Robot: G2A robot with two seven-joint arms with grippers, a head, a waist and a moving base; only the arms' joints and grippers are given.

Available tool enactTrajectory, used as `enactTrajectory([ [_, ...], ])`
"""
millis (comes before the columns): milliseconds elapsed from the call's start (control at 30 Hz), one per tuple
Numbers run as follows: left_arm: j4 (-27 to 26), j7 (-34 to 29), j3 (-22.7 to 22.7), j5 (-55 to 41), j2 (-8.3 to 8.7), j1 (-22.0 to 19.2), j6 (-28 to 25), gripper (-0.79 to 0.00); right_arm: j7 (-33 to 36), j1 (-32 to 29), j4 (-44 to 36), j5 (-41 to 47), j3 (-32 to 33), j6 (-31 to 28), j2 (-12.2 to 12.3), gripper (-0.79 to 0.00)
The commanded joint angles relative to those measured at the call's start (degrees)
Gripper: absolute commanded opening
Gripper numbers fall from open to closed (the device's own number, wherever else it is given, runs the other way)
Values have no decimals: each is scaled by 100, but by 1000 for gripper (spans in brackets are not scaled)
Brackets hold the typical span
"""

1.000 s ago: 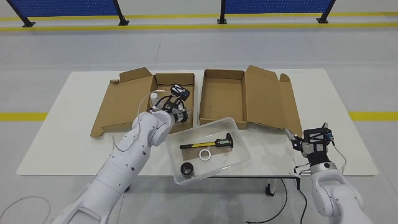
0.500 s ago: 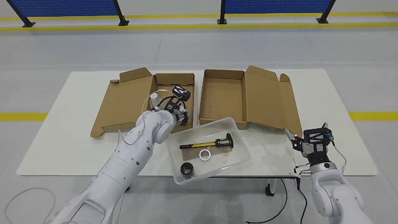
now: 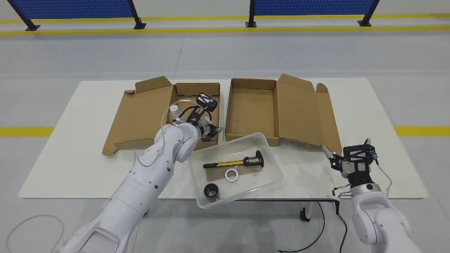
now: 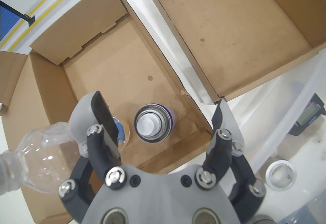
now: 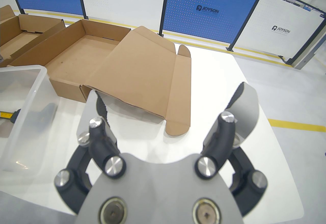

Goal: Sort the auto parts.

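White bench (image 3: 84, 161) | left gripper (image 4: 160, 107) wide, empty, over can (image 4: 154, 127) upright in left carton (image 4: 114, 62) | right gripper (image 5: 168, 97) wide, near bench edge | step: drop-off seemingly done | next: lift clear, fetch caliper (image 3: 235, 161) from bin (image 3: 275, 156)

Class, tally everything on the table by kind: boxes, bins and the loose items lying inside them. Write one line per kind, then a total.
Cardboard boxes: 2
Clear plastic bin: 1
Caliper: 1
White ring: 1
Black round part: 1
Metal can: 1
Clear plastic bottle: 1
Total: 8
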Motion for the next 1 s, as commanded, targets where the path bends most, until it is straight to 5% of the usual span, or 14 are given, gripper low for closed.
enactTrajectory([
  [0, -399, -66, -134, 116, 52, 150, -6, 0, 0, 0, 0, 0, 0, 0, 0, 0],
  [433, -3571, -1537, -1080, 239, 465, 1847, -1394, -68, 0, 0, 0, 0, 0, 0, 0, 0],
  [467, -3711, -1661, -1125, 205, 488, 1954, -1506, -142, 0, 0, 0, 0, 0, 0, 0, 0],
  [700, -4188, -2386, -1194, -322, 586, 2439, -2156, -139, 0, 0, 0, 0, 0, 0, 0, 0],
  [967, -4113, -3079, -1064, -723, 648, 2422, -2548, -228, 0, 0, 0, 0, 0, 0, 0, 0],
])
